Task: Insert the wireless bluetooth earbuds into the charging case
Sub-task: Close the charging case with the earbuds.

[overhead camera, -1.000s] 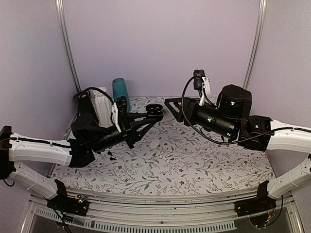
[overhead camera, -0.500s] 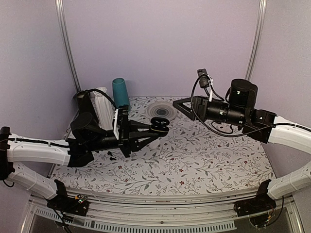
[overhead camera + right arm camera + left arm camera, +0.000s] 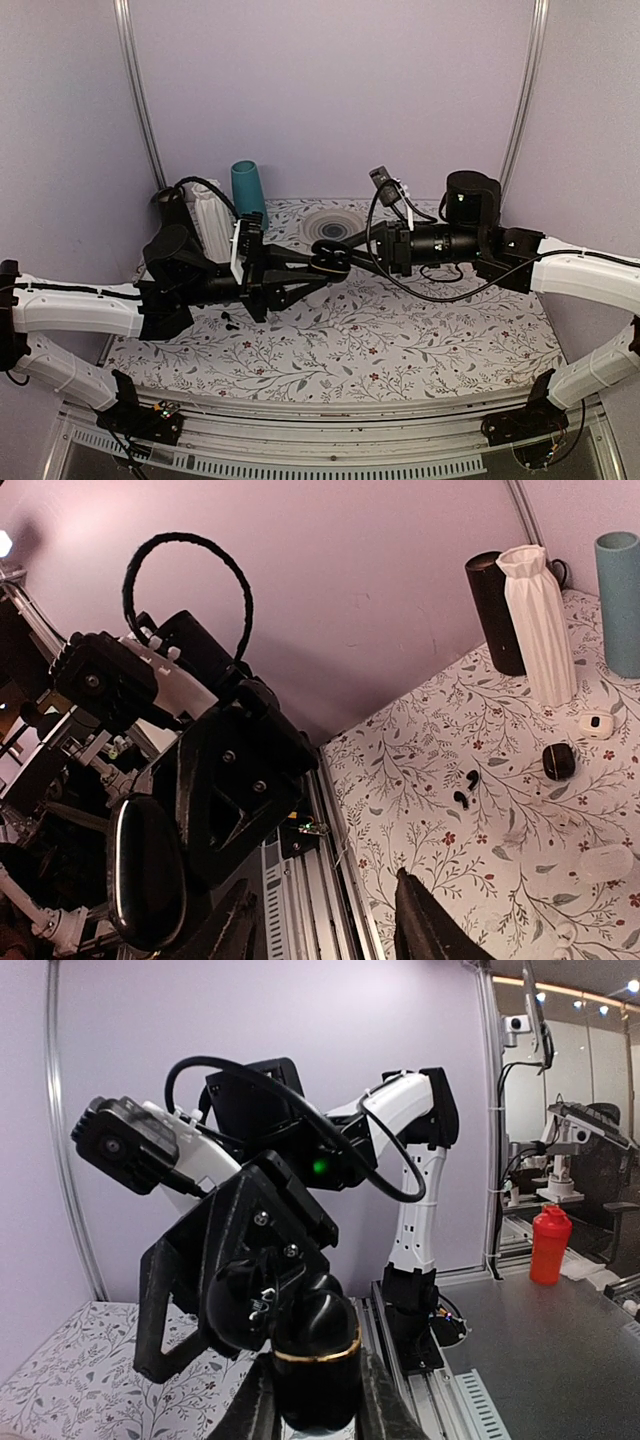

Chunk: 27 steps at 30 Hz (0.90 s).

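Note:
My left gripper (image 3: 322, 266) is shut on a glossy black charging case (image 3: 331, 262) with a gold rim (image 3: 318, 1358) and holds it above the table's middle. Its lid looks open in the top view. My right gripper (image 3: 352, 256) is open and empty, its fingertips right beside the case; the case shows at the left of the right wrist view (image 3: 146, 874), outside the fingers (image 3: 424, 920). Two tiny black earbuds (image 3: 466, 788) lie on the floral table (image 3: 400, 340), below and left of the grippers; they also show in the top view (image 3: 228, 320).
A small black case (image 3: 558, 761), a white case (image 3: 596, 724) and a pale object (image 3: 606, 863) lie on the table. A white ribbed vase (image 3: 208, 222), a black cylinder (image 3: 494, 610) and a teal cylinder (image 3: 248, 190) stand at the back left.
My left gripper has carried the black case right and toward the table's middle. My right arm has swung left and down, bringing its open fingers up to the case.

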Available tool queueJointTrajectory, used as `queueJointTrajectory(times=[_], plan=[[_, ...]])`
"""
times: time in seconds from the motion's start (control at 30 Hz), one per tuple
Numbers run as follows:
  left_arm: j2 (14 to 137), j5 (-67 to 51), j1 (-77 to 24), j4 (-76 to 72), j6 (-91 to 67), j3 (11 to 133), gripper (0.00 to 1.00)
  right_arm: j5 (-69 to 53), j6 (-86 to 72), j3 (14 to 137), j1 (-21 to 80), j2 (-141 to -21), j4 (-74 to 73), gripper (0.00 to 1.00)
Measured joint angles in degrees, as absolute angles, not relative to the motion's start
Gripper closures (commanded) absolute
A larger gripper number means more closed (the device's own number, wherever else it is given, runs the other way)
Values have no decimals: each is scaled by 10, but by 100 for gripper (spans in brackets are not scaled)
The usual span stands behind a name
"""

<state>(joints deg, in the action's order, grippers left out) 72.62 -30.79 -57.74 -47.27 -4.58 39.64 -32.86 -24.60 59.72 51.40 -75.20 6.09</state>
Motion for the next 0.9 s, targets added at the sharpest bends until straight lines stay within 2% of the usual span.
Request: queueJointTrajectory(times=[0.3, 0.9], plan=[[728, -307, -575, -472, -56, 396, 100, -366, -245, 597, 525, -752, 95, 53], [733, -306, -571, -472, -71, 396, 100, -344, -241, 593, 526, -721, 101, 50]])
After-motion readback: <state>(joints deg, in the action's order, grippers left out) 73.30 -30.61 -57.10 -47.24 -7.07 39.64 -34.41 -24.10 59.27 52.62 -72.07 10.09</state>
